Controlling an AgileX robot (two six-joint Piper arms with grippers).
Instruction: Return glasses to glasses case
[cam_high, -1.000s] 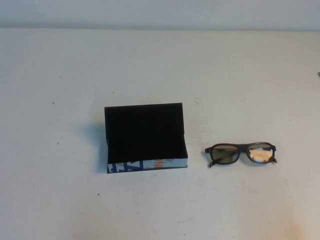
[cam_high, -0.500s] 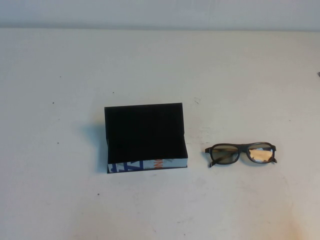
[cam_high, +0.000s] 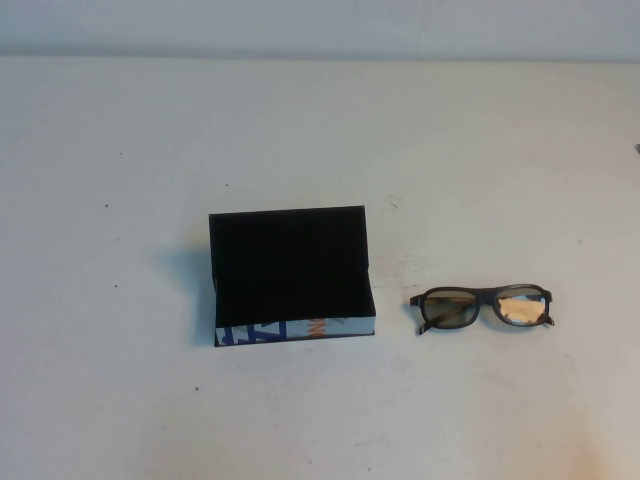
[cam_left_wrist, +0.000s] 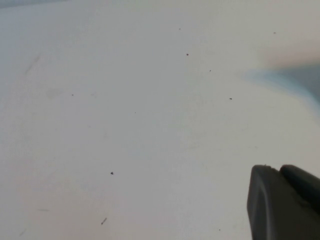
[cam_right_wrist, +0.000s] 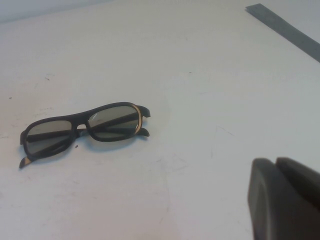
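The glasses case (cam_high: 292, 270) stands open in the middle of the table in the high view, lid raised at the back, black lining showing, white printed front edge (cam_high: 295, 328) towards me. The glasses (cam_high: 484, 308) lie folded on the table just right of the case, apart from it. They also show in the right wrist view (cam_right_wrist: 85, 127). My right gripper (cam_right_wrist: 276, 161) is shut and empty, some way off from the glasses. My left gripper (cam_left_wrist: 280, 170) is shut and empty over bare table. Neither gripper shows in the high view.
The white table (cam_high: 120, 380) has small dark specks. A grey strip (cam_right_wrist: 285, 30) runs along the table's far corner in the right wrist view. A pale wall (cam_high: 320, 25) runs along the back edge.
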